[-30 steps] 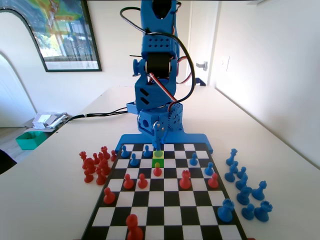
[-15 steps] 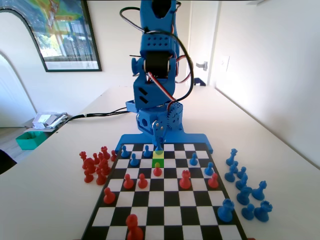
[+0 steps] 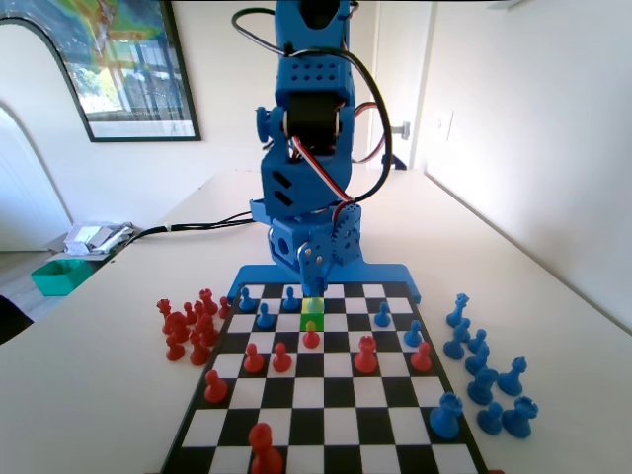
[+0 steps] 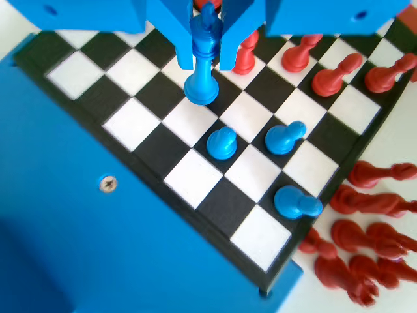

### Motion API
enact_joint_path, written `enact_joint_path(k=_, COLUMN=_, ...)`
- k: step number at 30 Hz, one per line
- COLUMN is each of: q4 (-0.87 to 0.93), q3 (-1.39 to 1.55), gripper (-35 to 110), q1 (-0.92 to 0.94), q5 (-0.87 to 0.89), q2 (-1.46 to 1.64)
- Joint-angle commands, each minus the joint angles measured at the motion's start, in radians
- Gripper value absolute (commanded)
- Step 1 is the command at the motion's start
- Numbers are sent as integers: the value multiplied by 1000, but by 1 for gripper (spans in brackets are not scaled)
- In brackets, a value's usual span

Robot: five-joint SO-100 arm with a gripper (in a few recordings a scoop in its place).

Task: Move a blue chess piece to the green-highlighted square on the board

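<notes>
In the wrist view the gripper (image 4: 207, 49) hangs low over the board (image 4: 215, 215), its fingers (image 4: 179, 39) pinching the blue chess piece (image 4: 203, 65) by its slim neck (the flared base looks lifted, though I cannot tell for sure). In the fixed view the green-highlighted square (image 3: 312, 314) lies just below the gripper (image 3: 314, 281), with a red pawn (image 3: 311, 336) directly in front.

Wrist view: gripper (image 4: 207, 59) upper body cut by top edge; blue chess piece (image 4: 203, 62) top partly hidden btwn jaws. Fixed view: piece too small to tell; green-highlighted square (image 3: 313, 307) partly covered.
</notes>
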Motion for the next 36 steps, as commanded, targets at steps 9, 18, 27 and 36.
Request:
enact_joint_path(k=9, q4=-26, q3=-84, gripper=1, q1=21, q5=29, q2=-28)
enact_joint_path(k=18, q4=-83, q3=-49, gripper=2, q1=25, q5=23, q2=-31)
enact_joint_path(k=27, q4=-140, q3=-5, gripper=5, q1=31, q5=3, q2=-31)
enact_joint_path(k=36, q4=-144, q3=15, gripper=4, q1=31, q5=-8, q2=-31)
